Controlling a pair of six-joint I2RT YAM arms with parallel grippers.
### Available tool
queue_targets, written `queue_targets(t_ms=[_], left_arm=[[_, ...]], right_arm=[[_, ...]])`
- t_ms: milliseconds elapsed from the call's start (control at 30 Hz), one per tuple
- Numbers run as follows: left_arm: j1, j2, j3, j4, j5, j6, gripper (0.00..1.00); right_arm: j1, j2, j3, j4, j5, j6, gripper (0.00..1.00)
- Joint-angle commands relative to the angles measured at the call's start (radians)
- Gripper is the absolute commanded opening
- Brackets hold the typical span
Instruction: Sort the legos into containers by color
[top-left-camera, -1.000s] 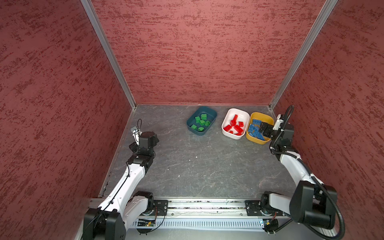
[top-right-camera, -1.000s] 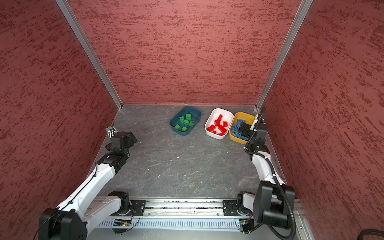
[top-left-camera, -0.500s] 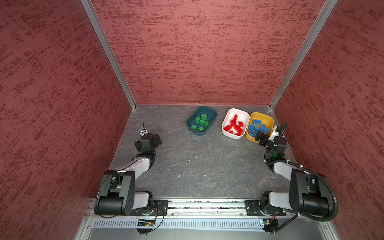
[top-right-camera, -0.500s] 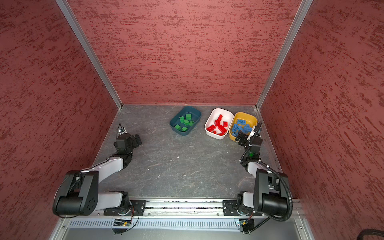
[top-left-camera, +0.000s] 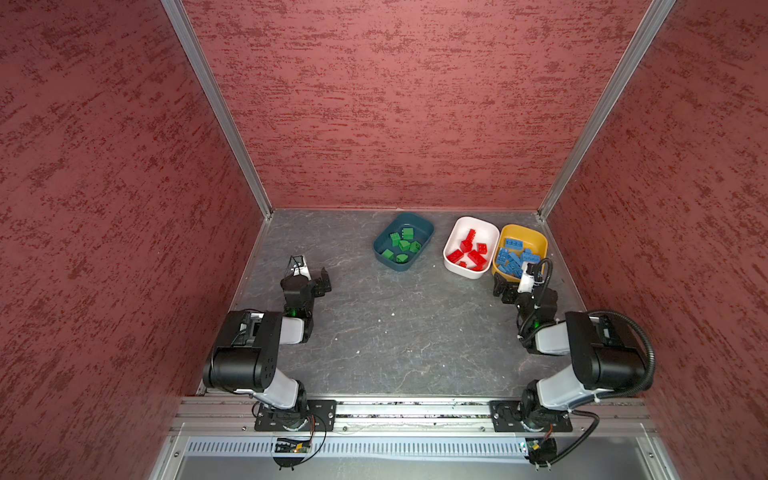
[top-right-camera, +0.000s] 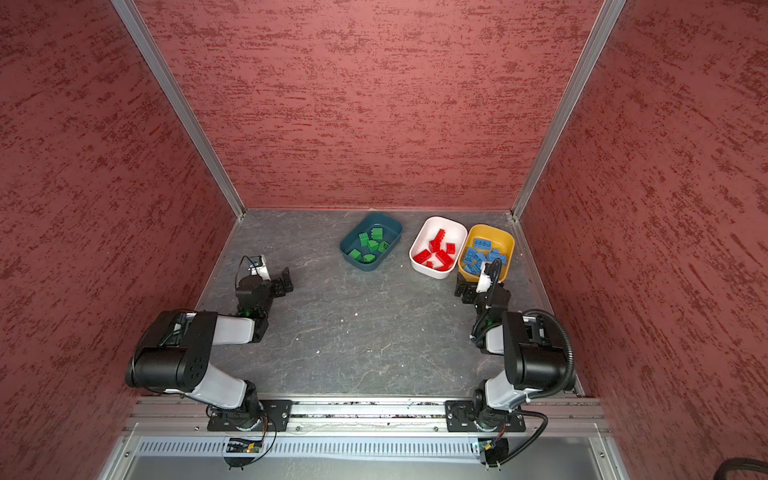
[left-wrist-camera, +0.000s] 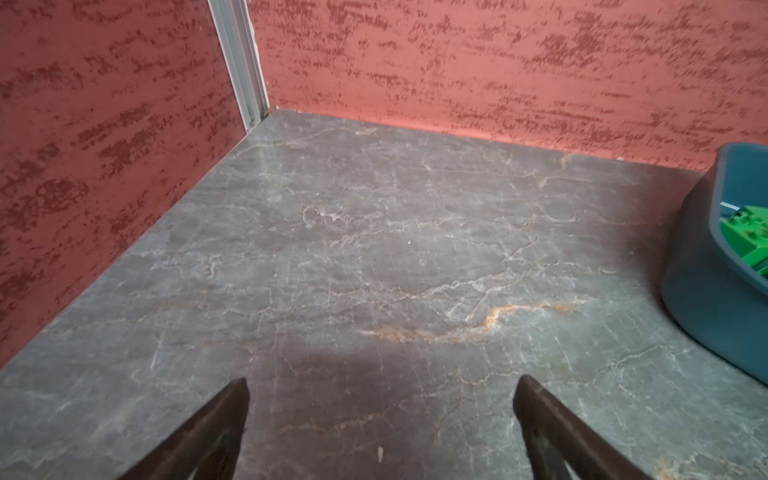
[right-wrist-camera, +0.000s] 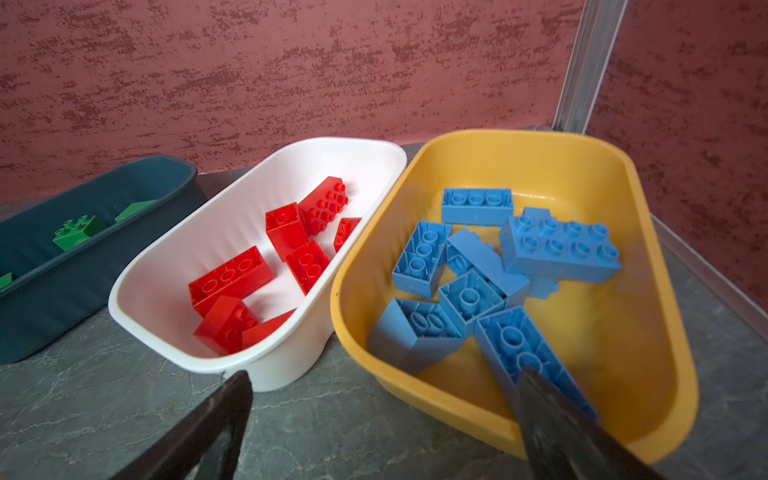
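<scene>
Both hands are released and empty. The left hand (left-wrist-camera: 380, 384) hangs over bare counter (top-left-camera: 395, 332), and the right hand (right-wrist-camera: 384, 376) is just short of the yellow tub (top-left-camera: 523, 229). Green legos (top-left-camera: 402, 245) lie in the teal tub (top-left-camera: 398, 267), red legos (top-left-camera: 471, 253) in the white tub (top-left-camera: 465, 272), and blue legos (top-left-camera: 513, 259) in the yellow tub. No brick shows loose, so sorting looks finished.

The main risk is the right hand. One finger (right-wrist-camera: 557, 424) sits at the yellow tub's near rim, so a careless swing could shove or tip the tub. That would spill blue legos or knock the tub into the white tub just beside it. Whether that finger touches the rim I cannot tell.

In both top views the right arm (top-left-camera: 540, 307) covers the yellow tub's near corner. The counter under both arms is partly hidden. The blue pile overlaps, so its count is unclear. Both wrist views cut off the teal tub.
</scene>
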Motion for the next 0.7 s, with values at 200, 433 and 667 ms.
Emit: queue_targets(t_ms=[200,433,667], left_arm=[[0.008,-0.005,0.008,0.055,0.029,0.01,0.99],[0.009,-0.001,0.005,0.068,0.027,0.01,0.99],[0.008,-0.001,0.005,0.066,0.027,0.011,0.99]], right_arm=[[0.044,-0.011,0.023,0.051,0.146,-0.035,0.99],[0.043,-0.005,0.029,0.043,0.142,-0.033,0.99],[0.044,-0.012,0.022,0.049,0.143,-0.035,0.99]])
